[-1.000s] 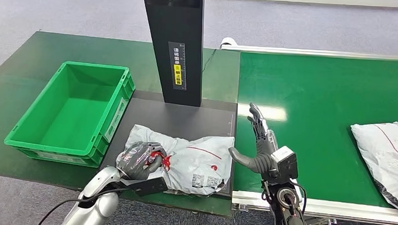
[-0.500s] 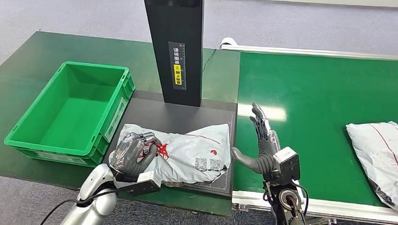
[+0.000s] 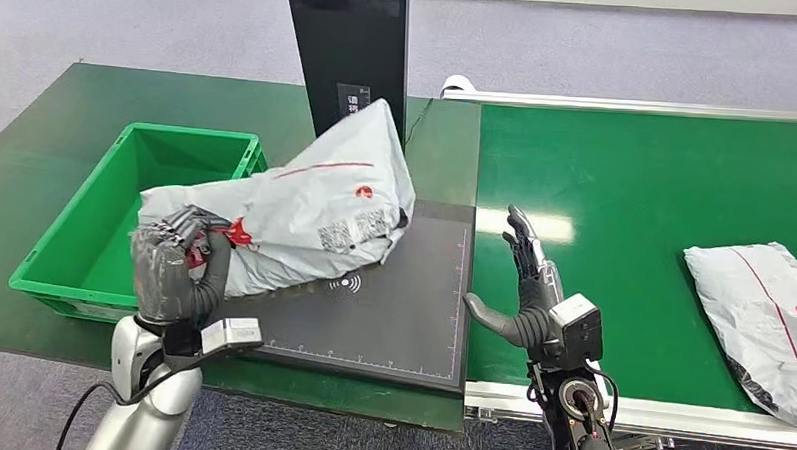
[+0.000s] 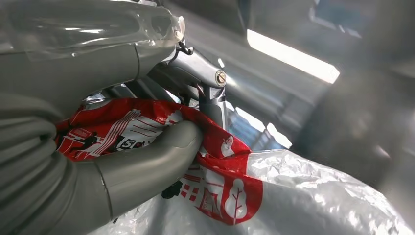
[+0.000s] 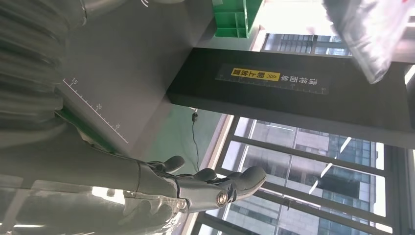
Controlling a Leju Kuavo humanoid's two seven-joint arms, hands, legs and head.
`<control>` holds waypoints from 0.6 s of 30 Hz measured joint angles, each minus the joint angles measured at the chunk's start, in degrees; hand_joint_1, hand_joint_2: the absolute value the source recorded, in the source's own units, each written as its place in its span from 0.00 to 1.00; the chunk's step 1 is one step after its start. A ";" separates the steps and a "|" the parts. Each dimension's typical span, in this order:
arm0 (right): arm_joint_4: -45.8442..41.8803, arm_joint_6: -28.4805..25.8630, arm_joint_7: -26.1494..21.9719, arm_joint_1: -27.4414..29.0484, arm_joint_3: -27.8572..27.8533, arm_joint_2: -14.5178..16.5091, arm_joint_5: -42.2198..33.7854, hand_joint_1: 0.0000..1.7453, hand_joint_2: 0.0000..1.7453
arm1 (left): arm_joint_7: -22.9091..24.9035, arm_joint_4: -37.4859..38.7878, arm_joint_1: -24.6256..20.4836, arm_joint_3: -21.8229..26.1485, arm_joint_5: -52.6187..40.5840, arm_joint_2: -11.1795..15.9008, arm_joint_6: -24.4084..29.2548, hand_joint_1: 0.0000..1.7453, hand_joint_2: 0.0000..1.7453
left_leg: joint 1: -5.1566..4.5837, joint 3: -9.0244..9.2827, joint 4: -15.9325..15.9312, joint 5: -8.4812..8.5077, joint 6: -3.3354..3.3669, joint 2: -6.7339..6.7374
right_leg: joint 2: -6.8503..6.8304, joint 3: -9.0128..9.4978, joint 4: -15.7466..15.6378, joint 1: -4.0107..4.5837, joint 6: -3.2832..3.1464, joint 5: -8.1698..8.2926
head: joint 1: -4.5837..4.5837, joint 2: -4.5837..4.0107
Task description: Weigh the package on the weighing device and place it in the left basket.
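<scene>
My left hand [image 3: 173, 267] grips the red-printed corner of a grey plastic package [image 3: 300, 202] and holds it in the air, tilted up above the black weighing plate [image 3: 391, 315] and the near rim of the green basket [image 3: 103, 255]. In the left wrist view the thumb [image 4: 147, 166] presses on the red print of the package [image 4: 313, 196]. My right hand [image 3: 525, 289] stands open and upright at the plate's right edge, holding nothing; its fingers [image 5: 215, 183] are spread in the right wrist view.
The scale's black post [image 3: 350, 53] rises behind the plate. A second grey package [image 3: 761, 318] lies on the green conveyor belt [image 3: 646, 194] at the right. The basket sits on a dark green table [image 3: 37, 152].
My left hand has lifted the package off the weighing plate and swung it up and left toward the basket. The package on the belt has slid slightly left. My right hand has barely moved.
</scene>
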 joint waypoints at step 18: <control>-0.83 -0.78 0.22 1.52 -0.09 -0.05 0.69 0.00 1.00 | 27.67 23.14 -12.51 15.15 -14.33 2.45 -8.85 1.00 1.00 | 0.00 0.02 0.00 0.00 0.00 0.10 | 0.04 -0.02 0.01 0.00 0.00 0.01 | 0.00 0.00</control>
